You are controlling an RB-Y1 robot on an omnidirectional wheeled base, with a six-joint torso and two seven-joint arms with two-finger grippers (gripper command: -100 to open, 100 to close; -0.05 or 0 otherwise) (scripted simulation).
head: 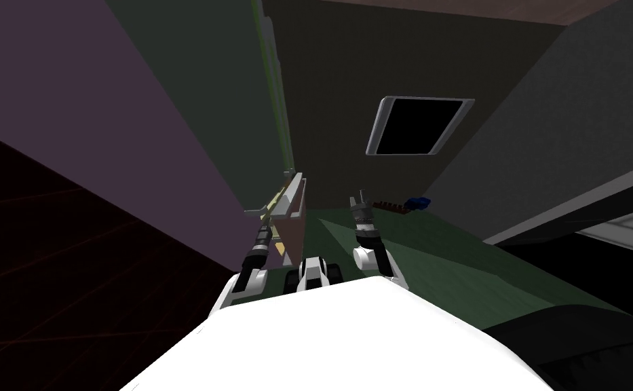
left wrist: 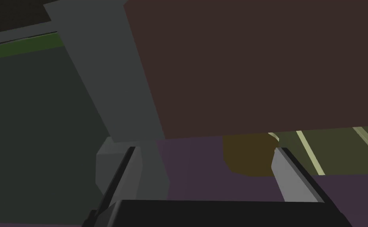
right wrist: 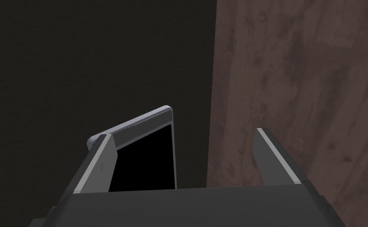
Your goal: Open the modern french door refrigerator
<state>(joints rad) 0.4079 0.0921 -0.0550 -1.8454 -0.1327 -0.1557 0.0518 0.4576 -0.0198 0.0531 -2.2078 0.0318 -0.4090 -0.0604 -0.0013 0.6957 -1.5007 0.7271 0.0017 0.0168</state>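
While the left claw [left wrist: 205,153] is spread with the grey handle [left wrist: 112,98] just beside one finger, a slipped grasp is risked on closing; right claw [right wrist: 183,136] is likewise spread.

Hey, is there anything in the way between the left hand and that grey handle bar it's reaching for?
Nothing visible does. The left hand is open right at the grey handle bar, and one finger overlaps the bar's base. I can't tell whether it is touching yet.

Left pincer [left wrist: 205,149] spread wide, one finger [left wrist: 120,177] beside a grey bar [left wrist: 112,79], brown panel [left wrist: 258,67] beyond
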